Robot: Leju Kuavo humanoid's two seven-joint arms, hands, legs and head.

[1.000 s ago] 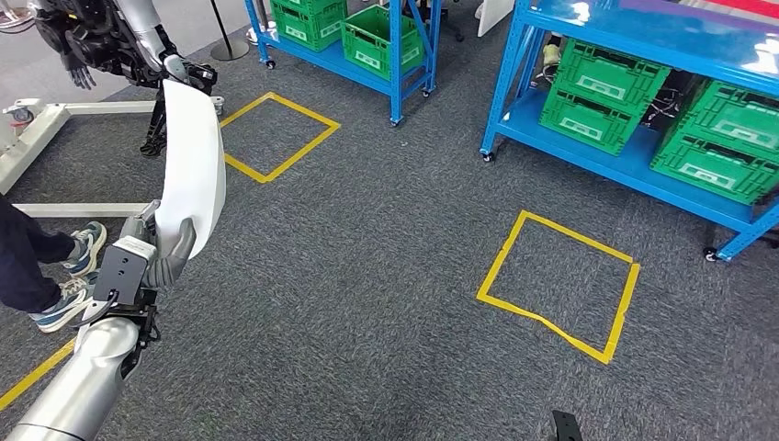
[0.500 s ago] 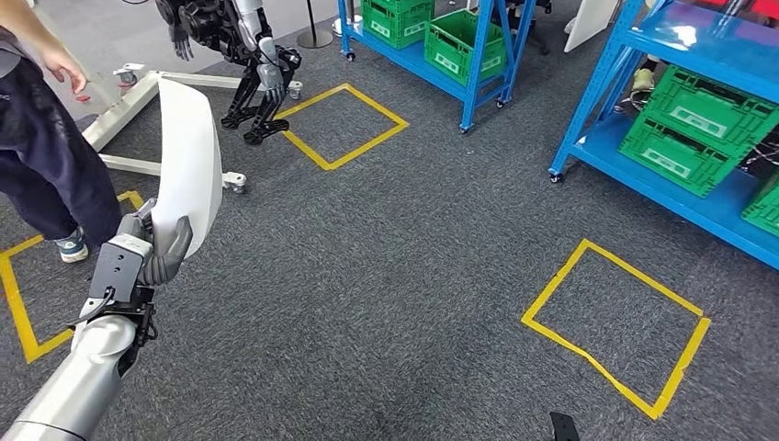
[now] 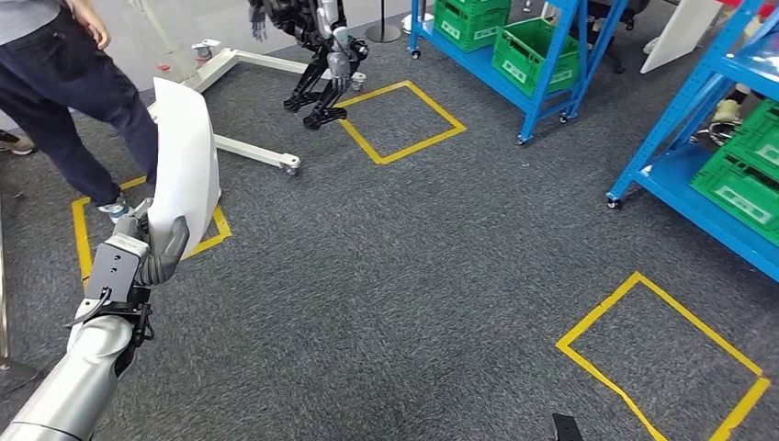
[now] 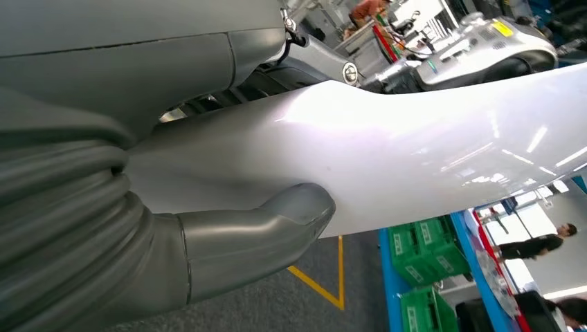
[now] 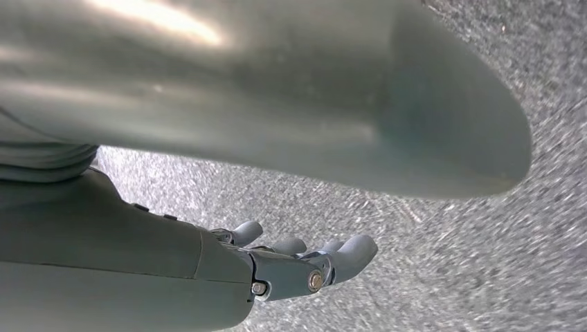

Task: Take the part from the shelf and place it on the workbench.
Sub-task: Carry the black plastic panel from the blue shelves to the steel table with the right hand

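Above the grey carpet (image 3: 386, 276), the left hand (image 3: 158, 241) grips the lower end of a curved white part (image 3: 186, 156), holding it upright.
Its thumb (image 4: 257, 232) presses on the glossy panel. The right hand (image 5: 297, 266) hangs over the floor, holding nothing, fingers loosely apart. A person (image 3: 64, 87) stands beyond the part, near yellow tape squares (image 3: 401, 119) and blue shelves (image 3: 514, 64) with green crates (image 3: 528, 57).

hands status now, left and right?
Left hand: holding the white curved part, thumb pressed on its face.
Right hand: holding nothing, hanging over the carpet; fingers look partly curled, open or closed cannot be told.
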